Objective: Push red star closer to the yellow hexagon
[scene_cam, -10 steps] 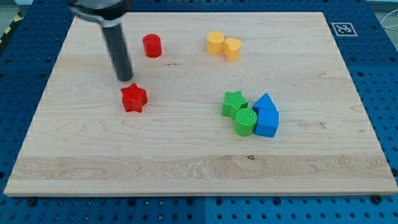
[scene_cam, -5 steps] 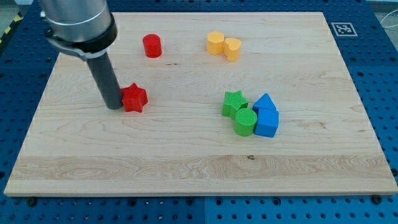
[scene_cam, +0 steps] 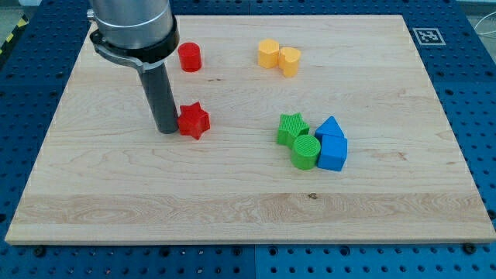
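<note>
The red star point(scene_cam: 194, 120) lies left of the board's middle. My tip point(scene_cam: 167, 130) touches the star's left side. The yellow hexagon point(scene_cam: 268, 53) sits near the view's top, right of centre, with a yellow heart-like block point(scene_cam: 290, 61) touching its right side. The hexagon is up and to the right of the star, well apart from it.
A red cylinder point(scene_cam: 190, 57) stands above the star near the rod. A green star point(scene_cam: 292, 128), a green cylinder point(scene_cam: 305, 152) and two blue blocks point(scene_cam: 332, 147) cluster right of centre. The wooden board point(scene_cam: 248, 209) rests on a blue perforated table.
My tip moved level to the star's left side, then pushed right. The red star has slid to the right by about a block's width.
</note>
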### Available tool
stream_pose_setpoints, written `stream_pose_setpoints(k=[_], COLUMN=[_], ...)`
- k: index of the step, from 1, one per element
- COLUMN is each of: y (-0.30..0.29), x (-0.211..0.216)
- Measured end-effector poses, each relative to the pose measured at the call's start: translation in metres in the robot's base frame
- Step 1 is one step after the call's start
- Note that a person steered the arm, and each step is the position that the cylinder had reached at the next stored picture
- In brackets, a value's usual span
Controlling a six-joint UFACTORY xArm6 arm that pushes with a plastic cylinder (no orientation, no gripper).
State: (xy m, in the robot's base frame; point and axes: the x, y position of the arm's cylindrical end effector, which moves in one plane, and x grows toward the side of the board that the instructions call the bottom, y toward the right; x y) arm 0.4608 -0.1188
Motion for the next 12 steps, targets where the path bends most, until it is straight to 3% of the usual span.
stream_pose_setpoints(k=[3,6,10,12], y=[0.057,0.074,0.089,0.064], x=[-0.016,0.018,-0.106,-0.112])
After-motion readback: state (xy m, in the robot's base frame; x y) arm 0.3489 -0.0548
